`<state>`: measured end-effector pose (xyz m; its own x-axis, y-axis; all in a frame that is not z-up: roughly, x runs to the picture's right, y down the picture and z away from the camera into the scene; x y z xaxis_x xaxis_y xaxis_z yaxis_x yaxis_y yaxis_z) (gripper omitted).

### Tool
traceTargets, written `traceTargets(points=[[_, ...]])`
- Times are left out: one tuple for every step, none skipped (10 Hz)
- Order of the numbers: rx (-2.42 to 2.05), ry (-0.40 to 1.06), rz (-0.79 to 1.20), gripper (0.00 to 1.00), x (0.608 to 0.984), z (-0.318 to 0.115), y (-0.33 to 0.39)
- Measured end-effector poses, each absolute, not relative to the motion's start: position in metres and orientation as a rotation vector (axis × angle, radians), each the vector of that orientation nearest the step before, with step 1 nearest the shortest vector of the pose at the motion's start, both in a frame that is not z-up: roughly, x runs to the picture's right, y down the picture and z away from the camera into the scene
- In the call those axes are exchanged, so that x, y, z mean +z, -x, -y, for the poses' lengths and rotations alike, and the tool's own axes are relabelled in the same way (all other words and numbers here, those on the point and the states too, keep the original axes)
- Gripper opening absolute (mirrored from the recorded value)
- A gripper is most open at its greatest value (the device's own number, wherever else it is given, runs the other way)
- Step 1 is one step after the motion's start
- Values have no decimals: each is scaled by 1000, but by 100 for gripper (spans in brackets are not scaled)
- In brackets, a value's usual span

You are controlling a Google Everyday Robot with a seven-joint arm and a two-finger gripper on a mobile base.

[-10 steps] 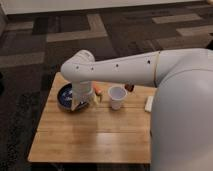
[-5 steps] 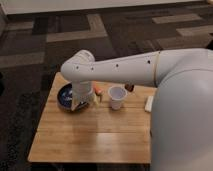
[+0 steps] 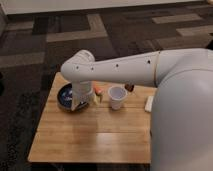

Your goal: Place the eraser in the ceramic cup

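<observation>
The eraser [image 3: 130,87] lies on the tabletop [image 3: 90,135] close behind the ceramic cup [image 3: 117,97], partly tucked under my forearm. From the gripper [image 3: 81,104] it sits beyond the cup, well apart. The gripper hangs nose-down over the cup-side edge of the dark blue bowl [image 3: 64,97], wide and empty as far as I can judge. The thin orange stick [image 3: 96,90] is just beside it, between it and the cup. So the step in hand, I reckon, is the reach to the eraser, not yet begun. To do it well I would lift clear first and carry the gripper over the stick and the cup rather than through them. Then I would come down on the eraser from above, closing across its short width. The cup looks light and stands upright, so a brush would likely tip it; I want the descent on the side away from it. The flat white block [image 3: 149,103], farther out again from the gripper, is not my target.
</observation>
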<state>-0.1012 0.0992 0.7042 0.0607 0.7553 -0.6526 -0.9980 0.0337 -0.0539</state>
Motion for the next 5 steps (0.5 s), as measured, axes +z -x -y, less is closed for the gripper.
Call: traceTargets(points=[[1447, 585, -523, 65, 704, -99, 101], [1447, 585, -523, 65, 704, -99, 101], [1447, 584, -523, 65, 704, -99, 101], [1447, 585, -523, 65, 704, -99, 101], [1447, 585, -523, 65, 704, -99, 101]])
